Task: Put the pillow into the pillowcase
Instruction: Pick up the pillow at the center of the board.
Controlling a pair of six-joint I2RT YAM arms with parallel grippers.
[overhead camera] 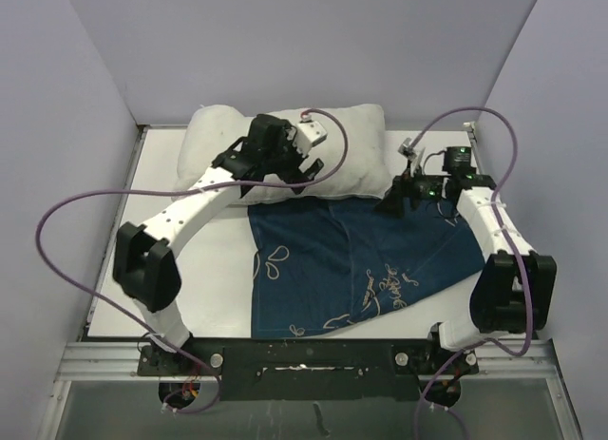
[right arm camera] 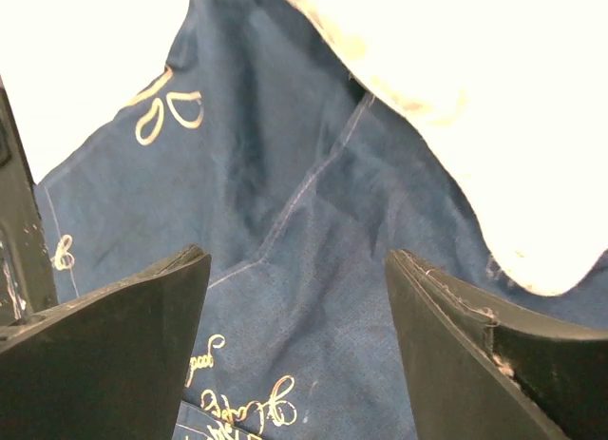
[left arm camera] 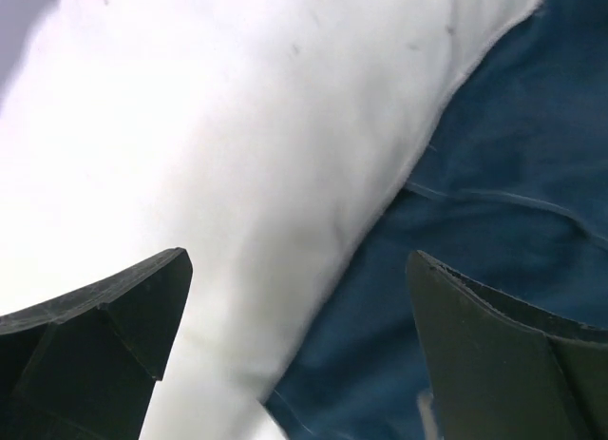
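The white pillow (overhead camera: 356, 141) lies across the back of the table, and its front edge overlaps the far edge of the navy pillowcase (overhead camera: 351, 259), which is spread flat in the middle. My left gripper (overhead camera: 290, 179) hovers open over that overlap. In the left wrist view it (left arm camera: 296, 259) straddles the pillow (left arm camera: 218, 155) edge and the pillowcase (left arm camera: 503, 174), holding nothing. My right gripper (overhead camera: 404, 198) is open above the pillowcase's far right part. In the right wrist view it (right arm camera: 296, 259) is empty over blue cloth (right arm camera: 285, 221), with the pillow (right arm camera: 503, 98) just beyond.
The white table (overhead camera: 214, 288) is closed in by grey-lilac walls on the left, back and right. Purple cables (overhead camera: 52, 221) loop off both arms. The arms' mounting rail (overhead camera: 304, 354) runs along the near edge.
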